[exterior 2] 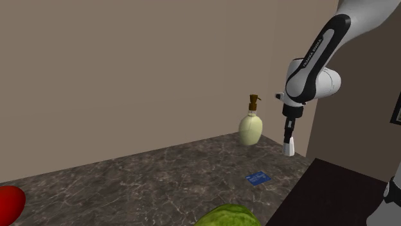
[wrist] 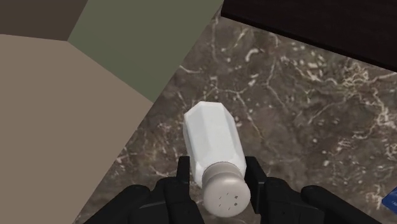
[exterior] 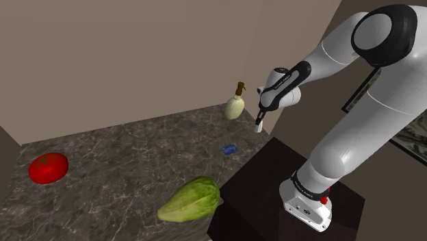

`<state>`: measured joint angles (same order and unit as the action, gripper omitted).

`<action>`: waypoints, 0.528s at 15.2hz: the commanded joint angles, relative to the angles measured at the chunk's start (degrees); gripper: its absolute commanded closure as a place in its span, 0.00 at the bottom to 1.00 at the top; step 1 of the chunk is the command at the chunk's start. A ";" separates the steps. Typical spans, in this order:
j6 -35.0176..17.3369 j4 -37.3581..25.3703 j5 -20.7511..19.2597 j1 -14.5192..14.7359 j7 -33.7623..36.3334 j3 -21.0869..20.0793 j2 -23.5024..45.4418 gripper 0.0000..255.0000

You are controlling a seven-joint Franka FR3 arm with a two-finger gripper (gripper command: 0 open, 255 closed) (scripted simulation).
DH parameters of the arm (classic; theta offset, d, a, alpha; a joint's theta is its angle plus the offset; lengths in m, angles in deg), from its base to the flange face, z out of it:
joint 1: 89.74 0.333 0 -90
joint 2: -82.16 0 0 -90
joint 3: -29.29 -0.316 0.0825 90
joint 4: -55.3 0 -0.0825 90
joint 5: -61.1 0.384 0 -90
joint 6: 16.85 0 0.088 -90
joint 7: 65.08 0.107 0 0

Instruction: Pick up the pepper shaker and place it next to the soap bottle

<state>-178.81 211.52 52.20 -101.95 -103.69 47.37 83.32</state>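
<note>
In the shoulder view the white arm reaches up and left from its dark stand (exterior: 287, 195). Its black end effector (exterior: 259, 121) points down and is clamped on the pepper shaker (exterior: 259, 127), a small white piece hanging from the fingers at the far right of the marbled tabletop (exterior: 130, 164). The soap bottle (exterior: 235, 106), pale green with a brown pump, stands just to the shoulder view's left of the shaker, close to the far wall. A small blue card (exterior: 229, 148) lies nearer, in front of the bottle. A green leafy vegetable (exterior: 190, 200) lies at the near edge, and a red tomato (exterior: 48, 167) sits far off to the left.

In the second exterior view the end effector (exterior 2: 288, 136) holds the pepper shaker (exterior 2: 290, 148) upright above the tabletop (exterior 2: 141, 186). The shaker is near the soap bottle (exterior 2: 251, 127), to that view's right of it and apart from it. The blue card (exterior 2: 258, 178) lies nearer on the tabletop, with the stand (exterior 2: 334, 192) at the lower right.

In the wrist view the two fingers (wrist: 254, 175) clasp the pepper shaker (wrist: 213, 140) just under its grey perforated cap (wrist: 224, 191). The white faceted body extends away from the end effector (wrist: 219, 181) over the tabletop (wrist: 305, 108).
</note>
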 commanded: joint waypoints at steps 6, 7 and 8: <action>-0.02 0.00 0.01 0.00 0.00 0.00 0.01 0.00; -0.02 0.00 0.01 0.00 0.00 0.00 0.01 0.00; 2.45 0.17 -1.34 0.03 0.93 0.16 -2.68 0.00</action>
<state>-177.77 211.71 51.54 -101.98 -103.30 47.49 82.03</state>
